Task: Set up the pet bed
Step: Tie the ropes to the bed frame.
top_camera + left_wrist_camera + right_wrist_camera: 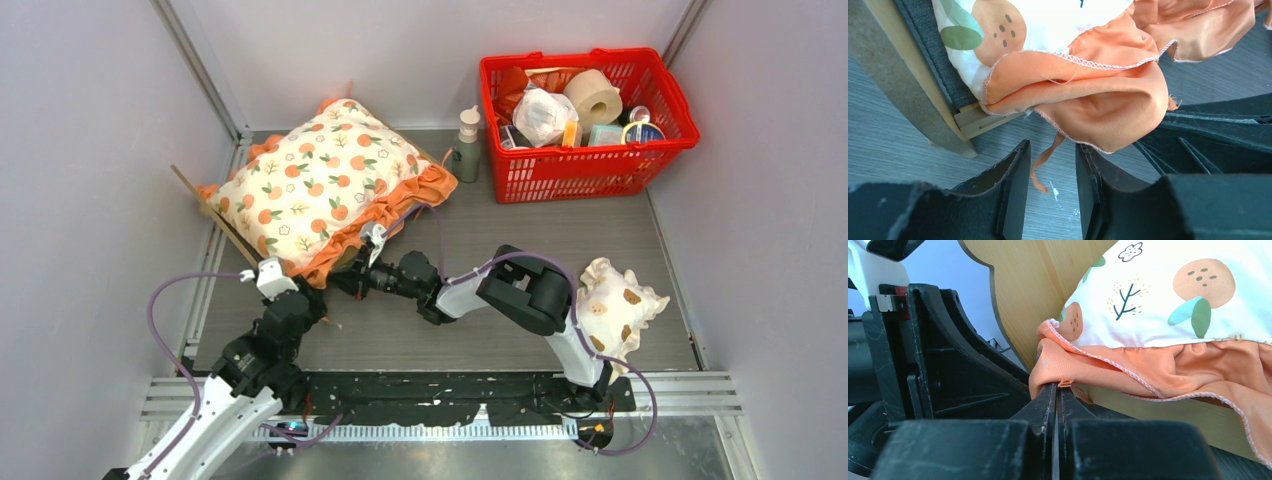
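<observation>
The pet bed shows only in parts: a thin light-wood edge at the left, its wood rail and dark-grey base, and the wavy headboard. The cream orange-print cushion lies over it. My right gripper reaches left and is shut on the cushion's orange ruffle at the near corner. Beside that corner my left gripper stands open just short of the ruffle; only a loose orange thread hangs between its fingers.
A cream spotted pillow lies at the right, behind the right arm. The red basket, full of items, stands at the back right with a pump bottle beside it. Grey walls close in on both sides.
</observation>
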